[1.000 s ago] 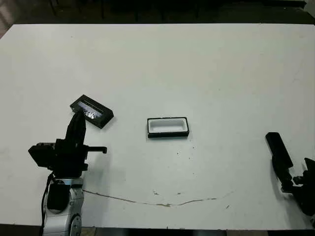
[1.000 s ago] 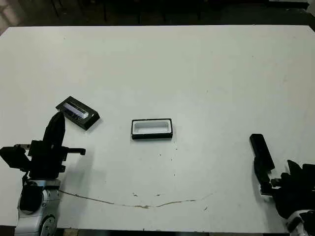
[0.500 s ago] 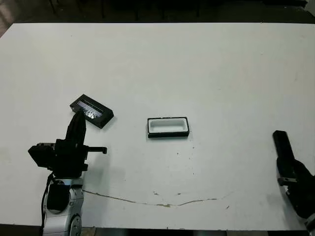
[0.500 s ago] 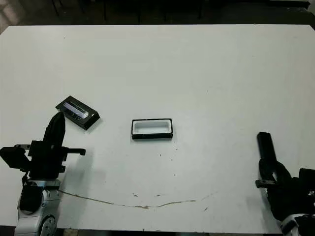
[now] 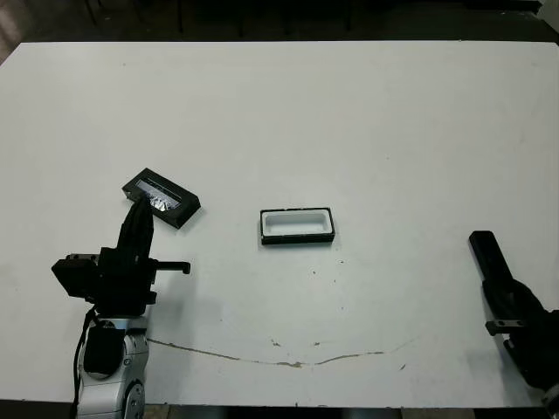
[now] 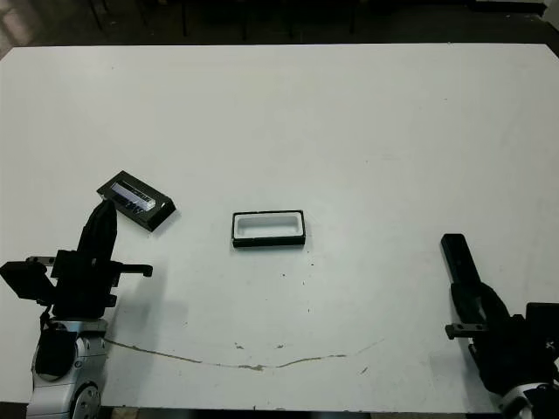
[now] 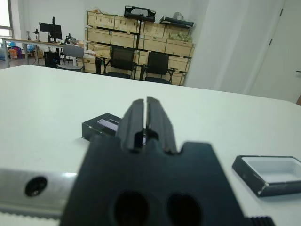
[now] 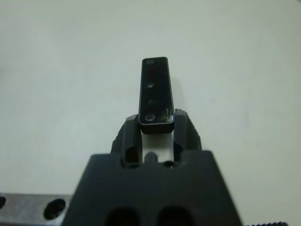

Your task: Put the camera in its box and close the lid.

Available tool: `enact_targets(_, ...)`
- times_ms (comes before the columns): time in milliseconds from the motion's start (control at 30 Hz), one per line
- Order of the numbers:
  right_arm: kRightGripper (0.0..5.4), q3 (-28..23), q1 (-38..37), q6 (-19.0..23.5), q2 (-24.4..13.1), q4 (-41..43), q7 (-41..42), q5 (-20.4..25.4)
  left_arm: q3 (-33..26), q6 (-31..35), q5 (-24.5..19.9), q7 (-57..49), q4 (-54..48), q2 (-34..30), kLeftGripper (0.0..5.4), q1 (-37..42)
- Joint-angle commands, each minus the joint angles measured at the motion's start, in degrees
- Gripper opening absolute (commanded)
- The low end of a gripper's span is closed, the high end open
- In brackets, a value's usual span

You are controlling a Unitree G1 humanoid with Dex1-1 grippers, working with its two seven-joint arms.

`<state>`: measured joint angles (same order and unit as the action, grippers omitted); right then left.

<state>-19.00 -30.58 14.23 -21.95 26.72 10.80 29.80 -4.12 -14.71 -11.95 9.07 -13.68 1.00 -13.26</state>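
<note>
The camera [image 8: 156, 90], judged light, rigid and slippery with a screen that could scratch, is held by one end between the right gripper's [image 8: 157, 123] fingers [image 8: 184, 129], well apart from the box [image 5: 298, 225] at mid-bench, while the left gripper's [image 7: 146, 110] fingers are pressed together empty near the lid [image 5: 162, 199].

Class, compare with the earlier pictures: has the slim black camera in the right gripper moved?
Yes. The slim black camera, held in the right gripper, swung out toward the table's right edge, then back left toward the white-lined black box, which stayed put.
</note>
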Motion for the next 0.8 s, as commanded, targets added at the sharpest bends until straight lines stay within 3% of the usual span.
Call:
enact_targets(33, 0.37, -2.0, 3.9, 0.3, -0.4, 0.6, 3.4, 3.4, 0.0, 0.2, 0.2, 0.0, 1.2, -0.3, 0.00, -0.8)
enact_targets(200, 0.37, -3.3, 15.7, 7.1, -8.7, -2.1, 15.0, 13.7, 0.3, -0.1, 0.8, -0.5, 1.1, 0.0, 0.00, -1.2)
enact_targets(267, 0.37, -1.3, 22.4, 8.9, -12.2, -3.8, 18.5, 13.4, 0.5, 0.4, 0.7, -0.7, 0.7, 0.2, 0.00, -1.4)
enact_targets(333, 0.37, 1.7, 29.5, 13.3, -15.5, -4.6, 19.8, 13.3, 0.6, 0.6, 0.6, -0.9, 0.6, 0.4, 0.00, -1.6)
enact_targets(500, 0.37, 12.1, 46.6, 19.8, -18.1, -10.5, 26.5, 10.6, 0.9, -0.1, 0.9, -1.0, 0.8, 0.6, 0.00, -1.9)
enact_targets(600, 0.37, 19.6, 55.7, 18.4, -17.6, -17.1, 33.5, 5.4, 1.1, 0.1, 0.9, -1.1, 0.5, 0.8, 0.00, -2.3)
enact_targets(800, 0.37, 31.4, 69.7, 8.6, -14.8, -35.2, 51.2, -6.2, 1.2, -0.5, 1.0, -1.1, 1.1, 1.0, 0.00, -2.4)
